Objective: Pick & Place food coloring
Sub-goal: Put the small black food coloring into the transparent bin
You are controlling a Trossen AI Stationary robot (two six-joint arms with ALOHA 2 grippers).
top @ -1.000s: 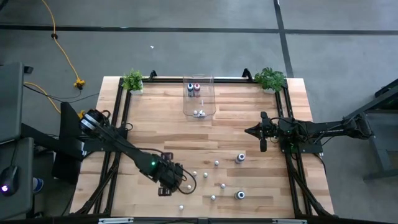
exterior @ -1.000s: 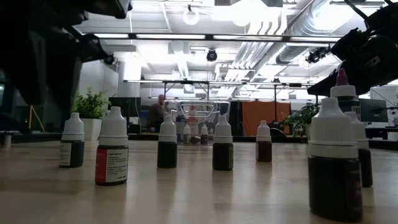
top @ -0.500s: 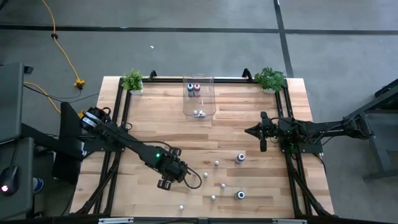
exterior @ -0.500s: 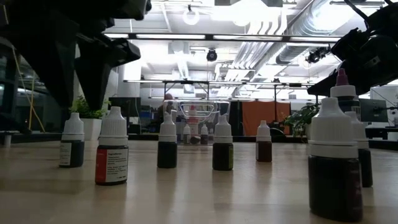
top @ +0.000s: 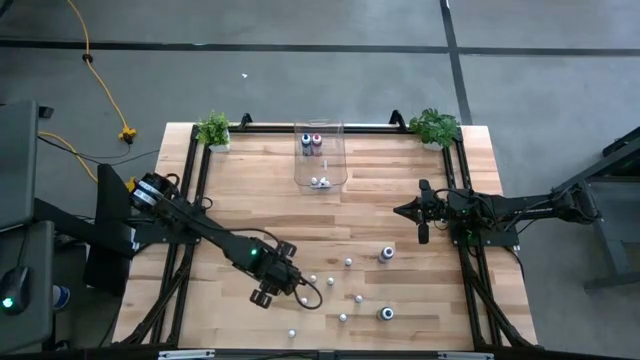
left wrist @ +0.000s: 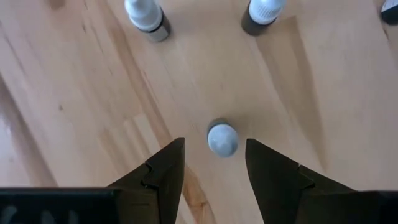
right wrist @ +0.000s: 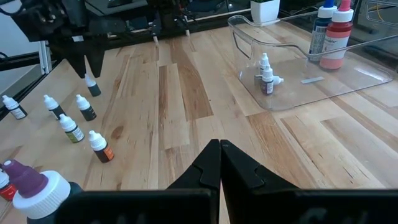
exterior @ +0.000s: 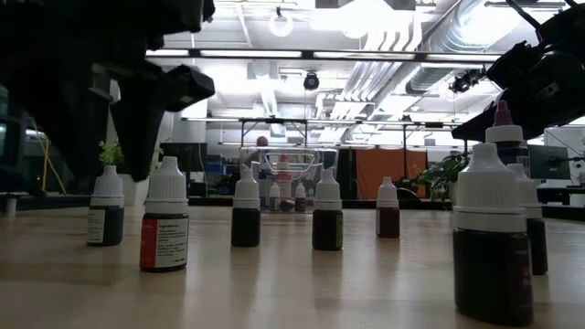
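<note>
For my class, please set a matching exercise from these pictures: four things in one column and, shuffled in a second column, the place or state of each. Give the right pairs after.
Things
1. left gripper
2. right gripper
3. clear bin
4. potted plants

Places or states
A. shut, idle at the table's right side
B. at the table's far corners
C. open, fingers either side of a small bottle
D. at the far middle of the table, bottles inside

Pairs: 1-C, 2-A, 3-D, 4-B
</note>
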